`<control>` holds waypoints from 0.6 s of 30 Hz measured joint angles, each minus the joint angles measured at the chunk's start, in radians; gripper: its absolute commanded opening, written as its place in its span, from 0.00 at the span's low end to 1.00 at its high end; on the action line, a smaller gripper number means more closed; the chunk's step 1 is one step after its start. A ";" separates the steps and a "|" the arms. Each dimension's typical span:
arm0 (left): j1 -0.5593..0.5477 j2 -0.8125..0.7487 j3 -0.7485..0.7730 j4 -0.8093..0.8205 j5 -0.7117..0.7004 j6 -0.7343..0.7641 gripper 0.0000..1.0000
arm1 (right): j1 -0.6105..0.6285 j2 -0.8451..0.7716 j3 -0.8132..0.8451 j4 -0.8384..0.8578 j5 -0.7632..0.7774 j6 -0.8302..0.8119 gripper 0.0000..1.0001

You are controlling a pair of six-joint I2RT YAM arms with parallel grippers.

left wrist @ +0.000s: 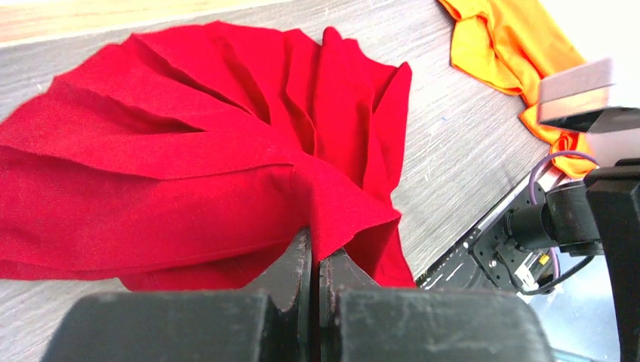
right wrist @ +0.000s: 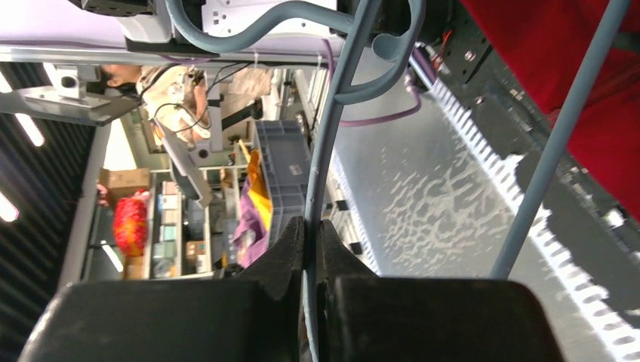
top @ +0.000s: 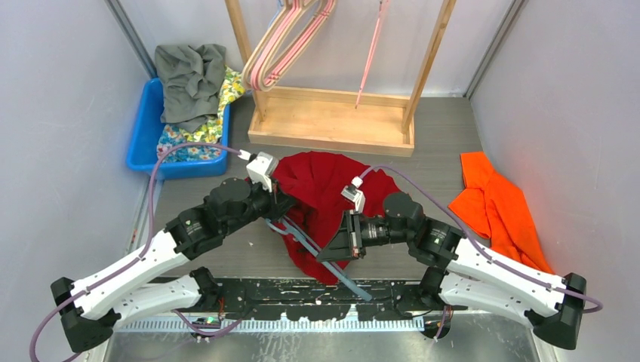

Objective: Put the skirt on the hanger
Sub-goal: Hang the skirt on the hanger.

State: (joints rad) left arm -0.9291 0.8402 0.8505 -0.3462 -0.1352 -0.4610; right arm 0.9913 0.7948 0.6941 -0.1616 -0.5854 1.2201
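Observation:
The red skirt [top: 326,192] lies spread in folds on the table between my arms; in the left wrist view the skirt [left wrist: 189,158] fans out ahead of the fingers. My left gripper [left wrist: 314,240] is shut on an edge of the skirt, at its left side in the top view [top: 281,205]. A grey-blue hanger [top: 317,249] lies slanted across the skirt's near part. My right gripper [right wrist: 311,226] is shut on the hanger's thin bar [right wrist: 321,158], and the hanger's other arm [right wrist: 558,136] runs up on the right. In the top view the right gripper [top: 332,253] sits at the skirt's near edge.
A wooden rack [top: 332,121] with pink hangers [top: 283,45] stands at the back. A blue bin [top: 162,139] holding grey and floral clothes sits back left. An orange garment [top: 498,207] lies on the right. The black base rail [top: 317,290] runs along the near edge.

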 measured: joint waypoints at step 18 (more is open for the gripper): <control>0.008 0.051 0.104 -0.157 -0.016 -0.093 0.01 | 0.002 -0.126 -0.233 0.220 0.120 -0.098 0.01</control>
State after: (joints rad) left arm -0.9215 0.8909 0.9546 -0.5034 -0.1509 -0.5541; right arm 0.9932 0.6689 0.4610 0.0589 -0.4652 1.1225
